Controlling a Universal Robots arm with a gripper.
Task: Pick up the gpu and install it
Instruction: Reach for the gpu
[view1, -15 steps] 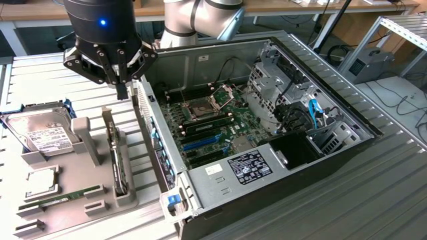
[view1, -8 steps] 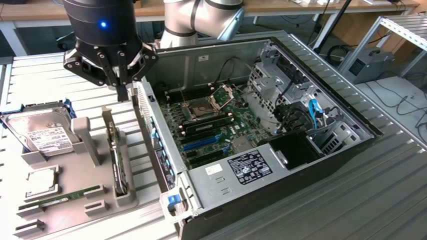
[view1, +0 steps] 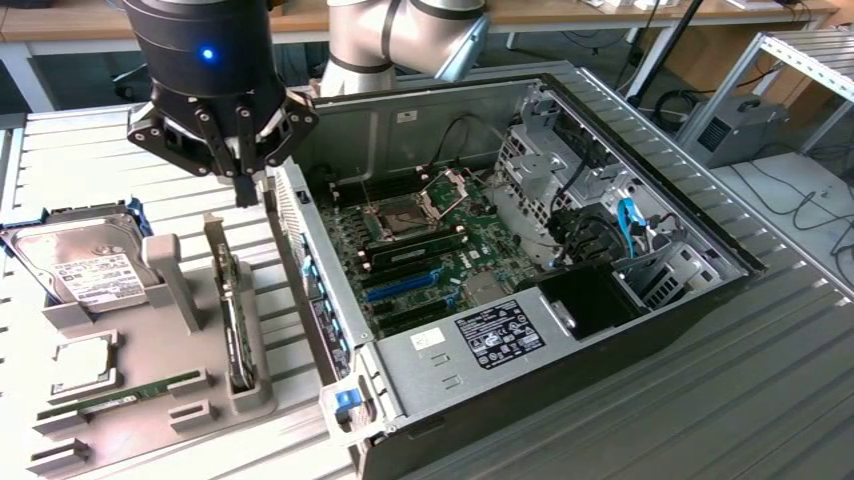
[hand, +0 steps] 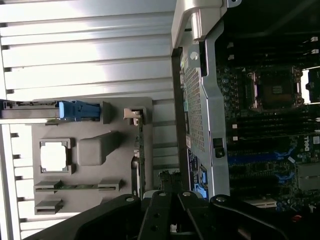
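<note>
clear air below my gripper (view1: 246, 196) in the exterior view's upper left, case wall (view1: 310, 290) close beside the gpu (view1: 239, 335) on that view's right, gray post (view1: 167, 272) on its left

My arm (view1: 387, 40) runs off the exterior view's top edge. In the wrist view my gripper (hand: 172, 202) is cut by the picture's edge, and its links cover the near end of the gpu (hand: 141, 150). The gpu stands edge-on in its holder (view1: 160, 400), so I can't make out either face. The case (view1: 627, 330) is clipped at the exterior view's bottom edge. The print on its label (view1: 501, 338) is too small to read.
</note>
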